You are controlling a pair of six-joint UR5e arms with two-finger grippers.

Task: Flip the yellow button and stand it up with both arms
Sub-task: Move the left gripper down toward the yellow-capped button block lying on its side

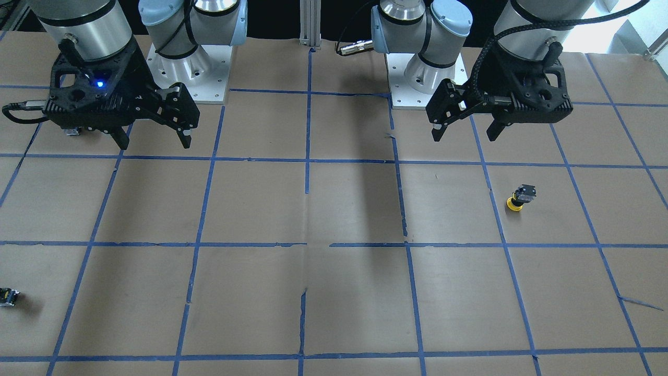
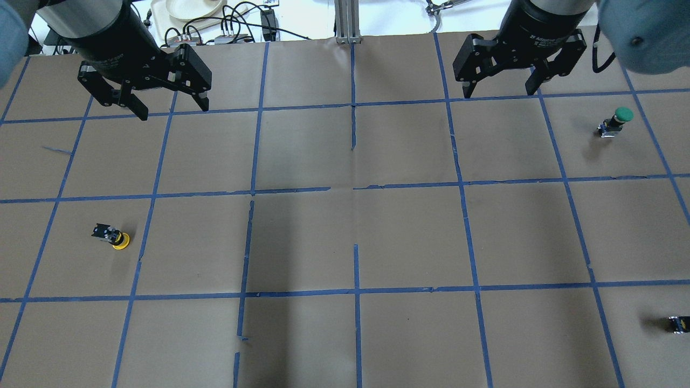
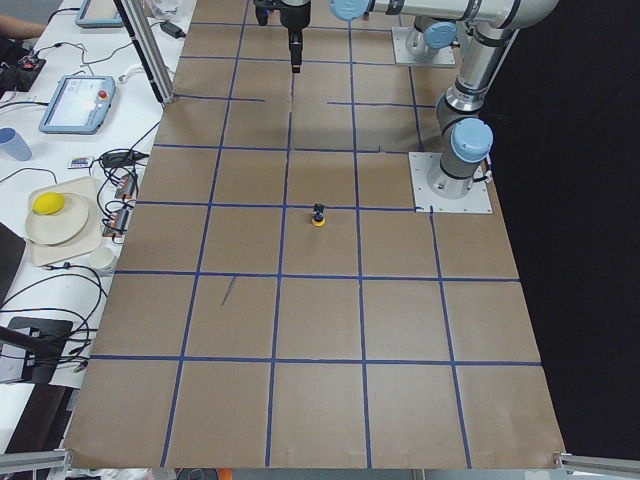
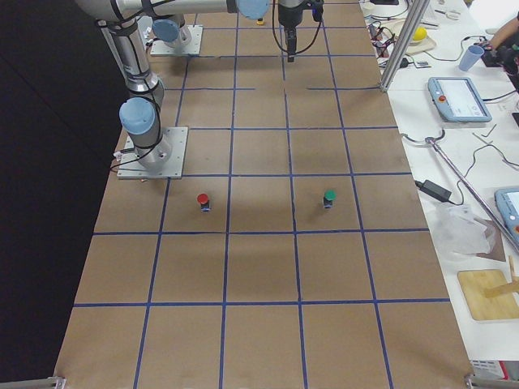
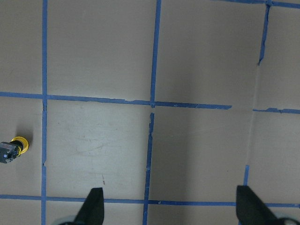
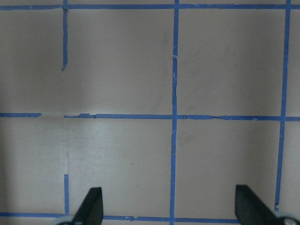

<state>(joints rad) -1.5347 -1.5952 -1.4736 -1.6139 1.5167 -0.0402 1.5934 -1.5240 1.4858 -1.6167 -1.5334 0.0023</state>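
Currently left fingers [image 2: 139, 110] wide open, empty; right fingers [image 2: 468, 86] likewise; yellow button [image 2: 112, 237] on table [image 2: 409, 237], untouched.

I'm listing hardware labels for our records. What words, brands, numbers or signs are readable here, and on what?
Nothing reads clearly.
White print on the wrist band above the right gripper: too blurred to read.
Faint white print on the band above the left gripper: too blurred to read.
Tablet screen: marks too small to read.
Yellow button: no marking visible.
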